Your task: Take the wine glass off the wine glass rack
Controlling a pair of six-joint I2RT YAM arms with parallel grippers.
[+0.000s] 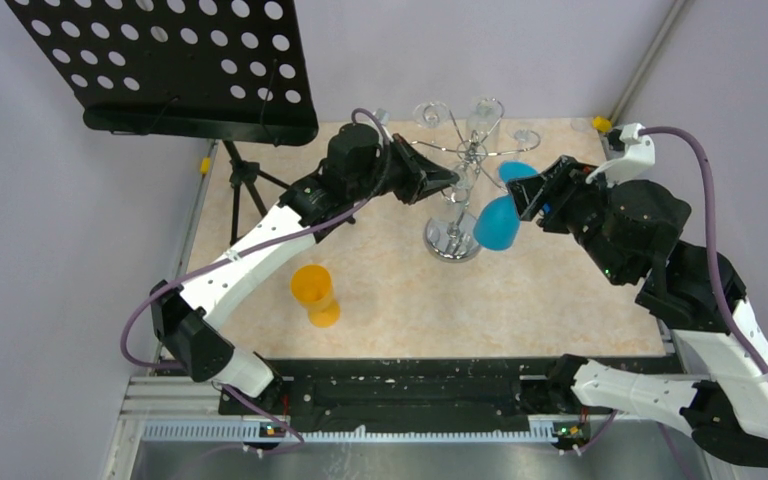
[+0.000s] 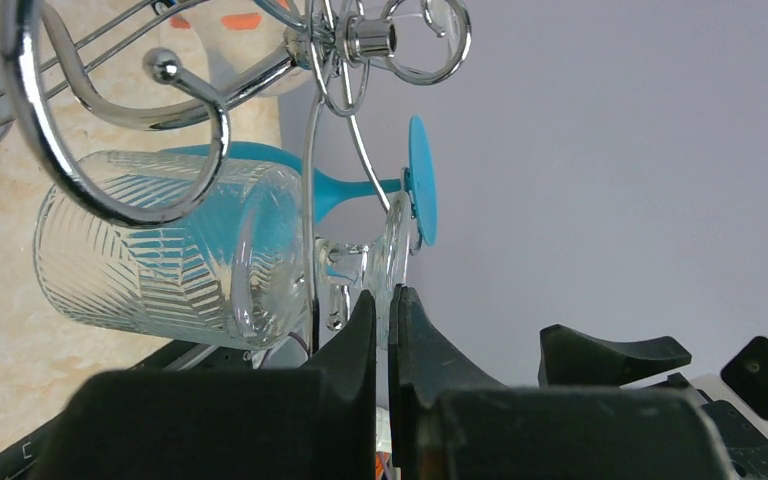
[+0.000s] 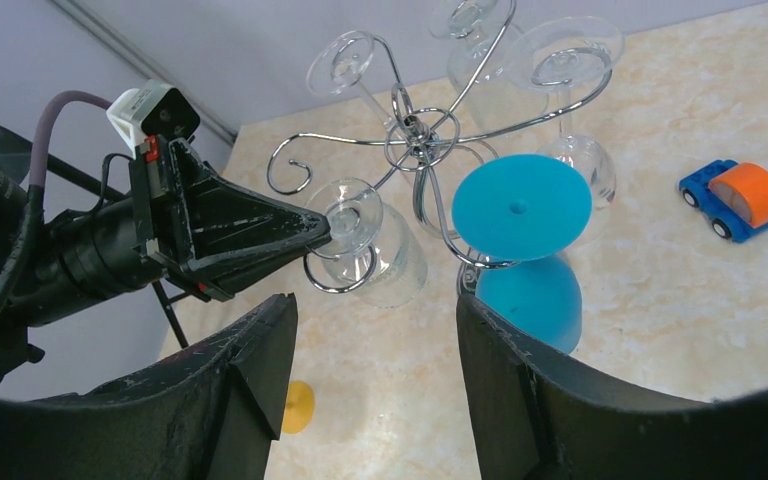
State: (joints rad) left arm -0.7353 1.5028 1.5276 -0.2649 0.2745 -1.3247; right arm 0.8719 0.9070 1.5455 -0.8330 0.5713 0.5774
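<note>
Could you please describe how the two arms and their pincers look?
The left arm and right arm have white shells and black joints. A mauve cable runs along each. The left pincer and right pincer are black, with tapered fingers.

- Wine glass rack (image 3: 415, 135): chrome wire, mirror-glossy and smooth.
- Clear wine glass (image 2: 160, 250) at the tips of the left gripper (image 2: 385, 298): transparent glass, with a ribbed herringbone pattern cut into the bowl.
- Blue glass (image 3: 520, 205) just ahead of the right gripper (image 3: 375, 305): opaque, matt, smooth.
- Both grippers: black plastic, matt, finely grainy.
- Tabletop (image 1: 560, 300) beneath them: smooth, beige, marbled.
</note>
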